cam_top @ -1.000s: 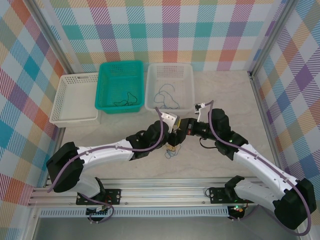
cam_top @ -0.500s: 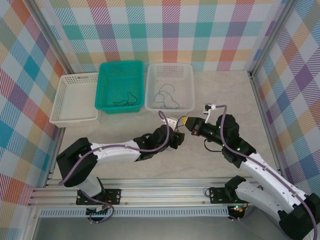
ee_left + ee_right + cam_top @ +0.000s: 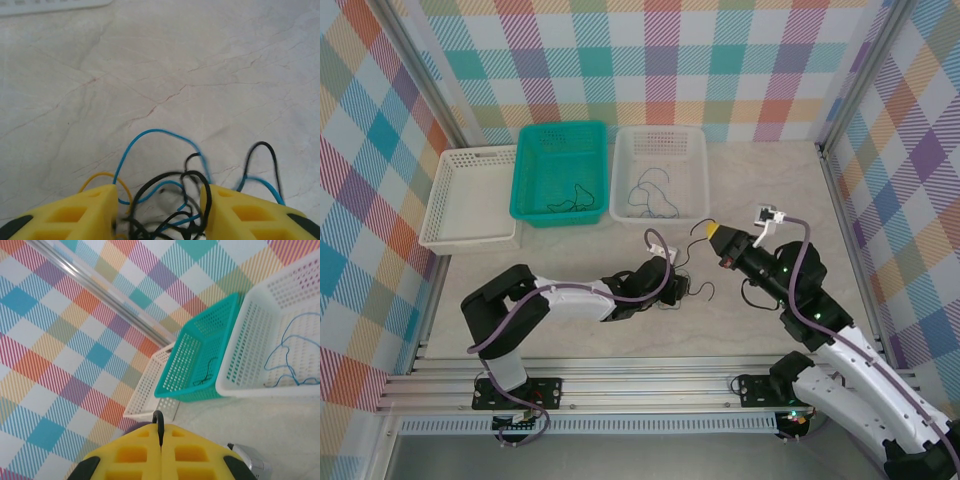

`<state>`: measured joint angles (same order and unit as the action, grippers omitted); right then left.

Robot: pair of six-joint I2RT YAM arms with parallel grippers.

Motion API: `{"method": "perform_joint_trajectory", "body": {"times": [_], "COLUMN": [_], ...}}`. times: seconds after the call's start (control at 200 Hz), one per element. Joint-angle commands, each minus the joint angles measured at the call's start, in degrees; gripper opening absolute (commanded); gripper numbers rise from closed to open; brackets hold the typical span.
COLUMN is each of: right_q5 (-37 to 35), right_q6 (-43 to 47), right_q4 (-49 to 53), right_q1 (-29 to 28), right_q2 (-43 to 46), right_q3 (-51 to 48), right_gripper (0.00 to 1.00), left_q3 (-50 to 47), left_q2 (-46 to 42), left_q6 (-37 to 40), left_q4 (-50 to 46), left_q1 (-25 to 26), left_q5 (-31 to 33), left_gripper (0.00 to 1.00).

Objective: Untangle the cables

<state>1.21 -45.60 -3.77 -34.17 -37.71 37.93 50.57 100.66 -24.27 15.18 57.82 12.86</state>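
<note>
Marble tabletop [image 3: 150, 65] carries cables [image 3: 170, 174] between the parted left pincer [image 3: 159, 200]; right pincer [image 3: 161, 432] pinches a black strand [image 3: 159, 416].

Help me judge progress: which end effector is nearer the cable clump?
Left. Left end effector straddles the cable clump; right end effector sits off to its right, pinching a black cable.

Bright, even overhead light leaves only faint shadows on the table [image 3: 770, 190]. The cables [image 3: 170, 195] smear near the left wrist view's bottom edge; the black cable [image 3: 159, 422] in the right wrist view looks soft.
</note>
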Motion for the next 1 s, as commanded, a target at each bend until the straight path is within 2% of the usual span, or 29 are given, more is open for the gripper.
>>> {"method": "perform_joint_trajectory", "body": {"times": [0.0,0.215,0.39,0.73,0.845,0.995], "right_q5": [-2.5,-1.4,-10.2,-22.1,-25.5,-29.8], "right_q6": [1.8,4.2,6.1,13.1,14.9,17.4], "right_q4": [-2.7,-2.2,0.7,4.8,6.7,11.0], "right_q1": [-0.3,-0.3,-0.2,-0.2,-0.2,-0.1], "right_q2": [1.3,2.1,6.2,14.6,17.5,19.9], "right_q3": [2.6,6.0,7.2,8.8,9.5,11.4], "right_gripper": [0.0,0.0,0.0,0.0,0.0,0.0], "left_q3": [-0.2,2.3,2.5,1.4,0.5,-0.8], "left_q2": [2.4,5.9,7.1,7.2,6.9,5.2], "left_q6": [-1.2,-1.6,-1.8,-2.4,-3.0,-3.0], "left_q4": [-0.5,-1.8,-2.4,-3.5,-2.9,-2.9], "left_q1": [-1.0,-1.6,-3.0,-4.8,-5.6,-6.4], "left_q5": [-1.6,-1.3,-0.7,-0.2,-0.5,-0.7], "left_gripper": [0.53,0.54,0.56,0.58,0.44,0.17]}}
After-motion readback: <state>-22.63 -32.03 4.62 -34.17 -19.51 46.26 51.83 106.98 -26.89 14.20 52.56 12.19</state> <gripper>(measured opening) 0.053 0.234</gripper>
